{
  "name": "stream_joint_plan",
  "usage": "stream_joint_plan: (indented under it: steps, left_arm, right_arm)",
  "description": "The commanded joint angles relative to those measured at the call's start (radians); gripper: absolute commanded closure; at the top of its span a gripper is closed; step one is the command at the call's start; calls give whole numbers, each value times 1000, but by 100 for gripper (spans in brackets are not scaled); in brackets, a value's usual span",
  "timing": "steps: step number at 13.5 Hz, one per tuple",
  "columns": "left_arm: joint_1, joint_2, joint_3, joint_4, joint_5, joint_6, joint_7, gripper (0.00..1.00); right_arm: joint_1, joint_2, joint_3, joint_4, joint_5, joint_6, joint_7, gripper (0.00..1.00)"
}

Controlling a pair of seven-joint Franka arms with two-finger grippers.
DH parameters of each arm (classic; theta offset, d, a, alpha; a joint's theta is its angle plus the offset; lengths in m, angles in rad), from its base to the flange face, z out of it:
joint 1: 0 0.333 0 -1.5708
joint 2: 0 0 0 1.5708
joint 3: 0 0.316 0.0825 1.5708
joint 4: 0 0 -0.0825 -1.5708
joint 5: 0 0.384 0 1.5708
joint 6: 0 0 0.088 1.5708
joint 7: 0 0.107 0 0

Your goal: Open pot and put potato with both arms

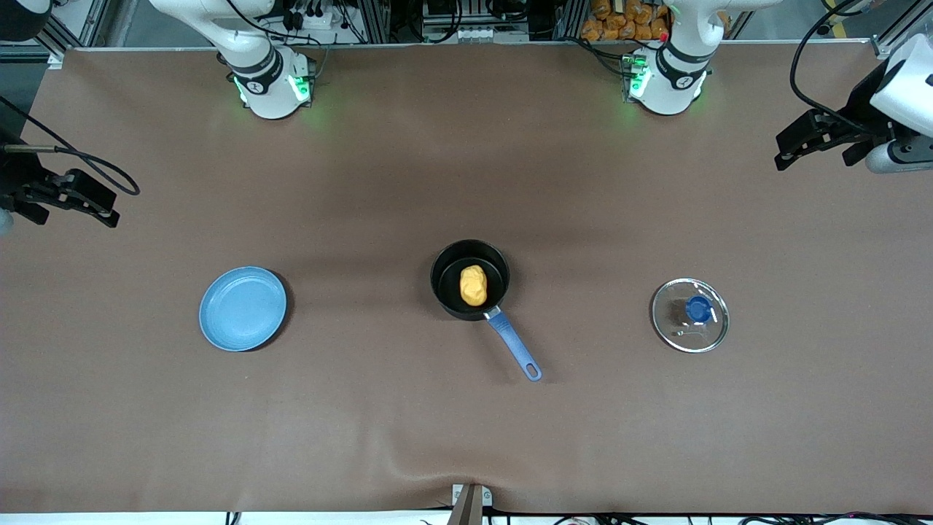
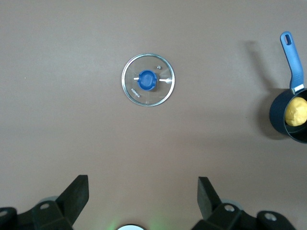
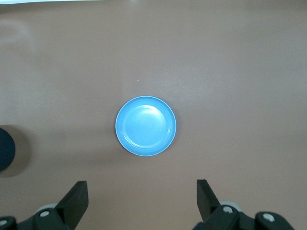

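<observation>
A: How are the two pincers found?

B: The left gripper (image 2: 143, 199) is seen spread wide, with nothing between its fingers. It is held up in the air at the left arm's end of the table (image 1: 466, 437), and the glass lid (image 2: 148, 79) is viewed from above by its wrist camera. The right gripper (image 3: 142, 201) is likewise spread wide and empty, raised at the right arm's end of the table, with the blue plate (image 3: 146, 126) looked down on. Both arms are parked, waiting.

A: And what is met outward from them?

B: From the left gripper (image 1: 802, 142), the lid (image 1: 690, 315) is found lying flat on the table, blue knob up, well apart from the pot (image 1: 470, 280). From the right gripper (image 1: 65, 197), the plate (image 1: 243, 308) is found, bare.

A: Where are the task's things?

B: The pot is set at the middle of the table, between plate and lid, uncovered, its blue handle pointed toward the front camera. The potato (image 1: 473, 284) is lying inside the pot.
</observation>
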Motion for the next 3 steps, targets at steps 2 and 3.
stream_joint_plan:
  steps: [2, 3]
  left_arm:
    - [11, 13, 5, 9, -24, 12, 53, 0]
    - [11, 13, 5, 11, -24, 12, 53, 0]
  right_arm:
    - [8, -14, -1, -17, -23, 13, -1, 0]
    - [8, -14, -1, -17, -21, 16, -1, 0]
